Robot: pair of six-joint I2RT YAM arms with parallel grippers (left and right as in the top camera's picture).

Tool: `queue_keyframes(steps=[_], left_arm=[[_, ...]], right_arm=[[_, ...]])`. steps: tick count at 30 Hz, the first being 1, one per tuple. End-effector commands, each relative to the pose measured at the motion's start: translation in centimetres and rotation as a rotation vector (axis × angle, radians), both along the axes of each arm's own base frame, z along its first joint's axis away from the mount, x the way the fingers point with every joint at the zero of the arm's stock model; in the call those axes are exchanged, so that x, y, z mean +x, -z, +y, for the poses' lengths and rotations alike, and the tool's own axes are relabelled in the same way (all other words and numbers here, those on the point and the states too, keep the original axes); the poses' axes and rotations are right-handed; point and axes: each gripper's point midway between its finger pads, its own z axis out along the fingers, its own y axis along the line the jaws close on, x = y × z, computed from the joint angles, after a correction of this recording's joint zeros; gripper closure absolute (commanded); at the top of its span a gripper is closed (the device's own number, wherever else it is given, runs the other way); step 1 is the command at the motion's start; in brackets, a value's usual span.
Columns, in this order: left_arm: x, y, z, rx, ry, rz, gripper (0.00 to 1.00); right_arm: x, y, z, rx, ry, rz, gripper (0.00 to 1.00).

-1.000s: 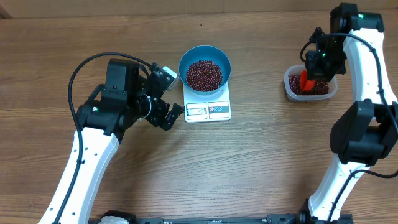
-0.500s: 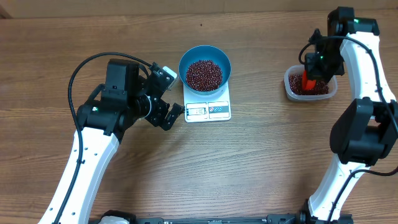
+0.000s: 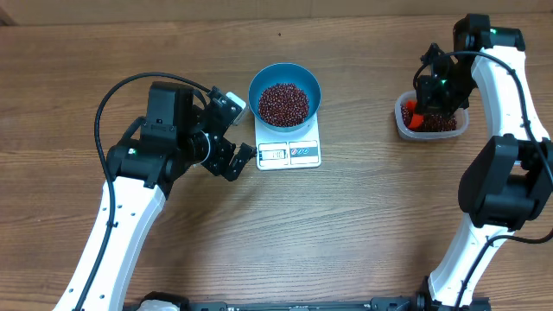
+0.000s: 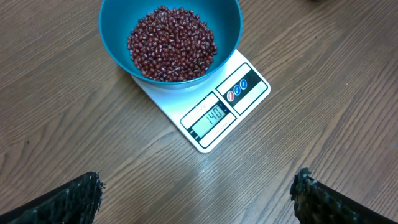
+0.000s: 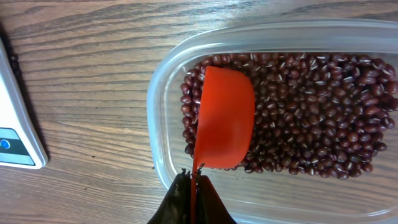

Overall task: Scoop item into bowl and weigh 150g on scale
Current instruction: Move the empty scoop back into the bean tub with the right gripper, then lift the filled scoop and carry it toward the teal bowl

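1. Fingers [image 4: 74, 199] of the left gripper [image 3: 233, 130] stand spread wide just left of the scale [image 3: 289, 154], holding nothing, tips toward it.
2. On the scale's rear part sits the blue bowl [image 3: 255, 86], with a heap of red-brown beans [image 3: 283, 102] inside.
3. The scale's display [image 4: 210, 117], at the front edge clear of the bowl, reads 140.
4. Well right of the scale, a clear plastic tub [image 3: 399, 121] on the wooden table [image 3: 346, 225] holds more beans.
5. The right gripper [image 5: 194, 186] hangs over the tub, fingers pressed together on the thin handle of the red scoop [image 5: 224, 118], which lies rounded back up on the tub's beans, at the end nearer the scale.
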Motion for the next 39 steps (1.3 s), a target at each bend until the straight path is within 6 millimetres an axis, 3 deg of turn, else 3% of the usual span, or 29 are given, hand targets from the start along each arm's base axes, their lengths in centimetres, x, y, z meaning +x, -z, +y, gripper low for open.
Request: queue_keyframes(steps=[1, 8, 13, 26, 31, 39], left_arm=[[0.2, -0.5, 0.1, 0.010, 0.014, -0.024, 0.00], [0.2, -0.5, 0.1, 0.010, 0.014, -0.024, 0.00], [0.2, -0.5, 0.1, 0.010, 0.014, -0.024, 0.00], [0.2, -0.5, 0.1, 0.010, 0.014, -0.024, 0.00], [0.2, -0.5, 0.1, 0.010, 0.014, -0.024, 0.00], [0.2, -0.5, 0.1, 0.010, 0.014, -0.024, 0.00]], right_arm=[[-0.1, 0.1, 0.1, 0.039, 0.007, 0.003, 0.96], [-0.2, -0.4, -1.9, 0.128, 0.089, -0.013, 0.96], [0.1, -2.0, -2.3, 0.336, 0.117, -0.081, 0.96], [-1.3, -5.3, -5.9, 0.597, 0.154, -0.214, 0.96], [-1.6, -6.3, -5.1, 0.670, 0.142, -0.232, 0.96], [-1.2, -7.0, -1.3, 0.729, 0.079, -0.207, 0.96]])
